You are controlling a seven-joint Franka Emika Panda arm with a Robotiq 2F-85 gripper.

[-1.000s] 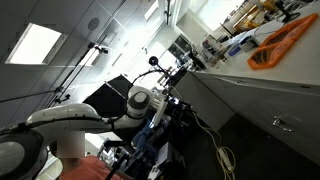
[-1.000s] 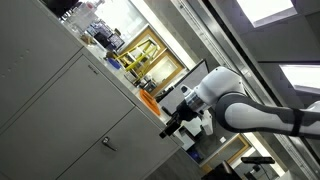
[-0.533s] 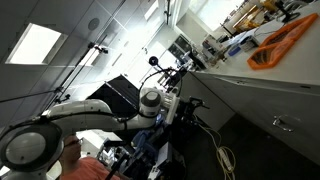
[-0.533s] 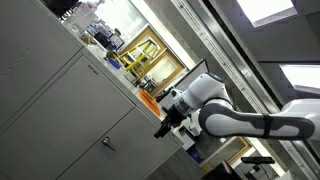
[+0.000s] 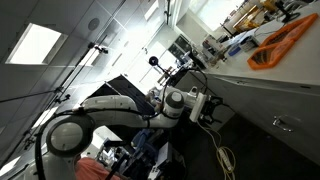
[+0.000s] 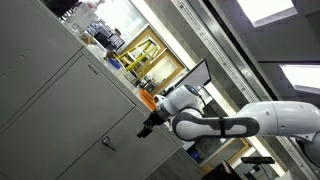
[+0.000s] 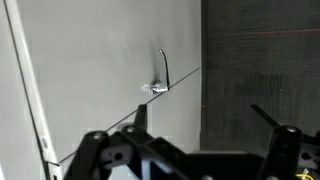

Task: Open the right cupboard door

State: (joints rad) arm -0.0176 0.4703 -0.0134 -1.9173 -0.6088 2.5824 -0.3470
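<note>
Jaws of the black Robotiq gripper are spread wide and hold nothing. Since a second ago the arm has swung in toward the cupboard front. The gripper is now near the large flat pale grey-white right cupboard door but not touching it. This looks like the approach; the door looks shut. The small silver bar handle is ahead, slightly off jaw centre. A thin dark line runs behind the handle; it's the seam between the cupboard doors. The darker grey area beside the door is the floor. An orange tray lies on the white counter, out of the way.

The arm stretches out nearly level, and its wrist is bent down. The gripper hangs below the wrist. In the wrist view the two fingers stand wide apart, with nothing between the jaws.
</note>
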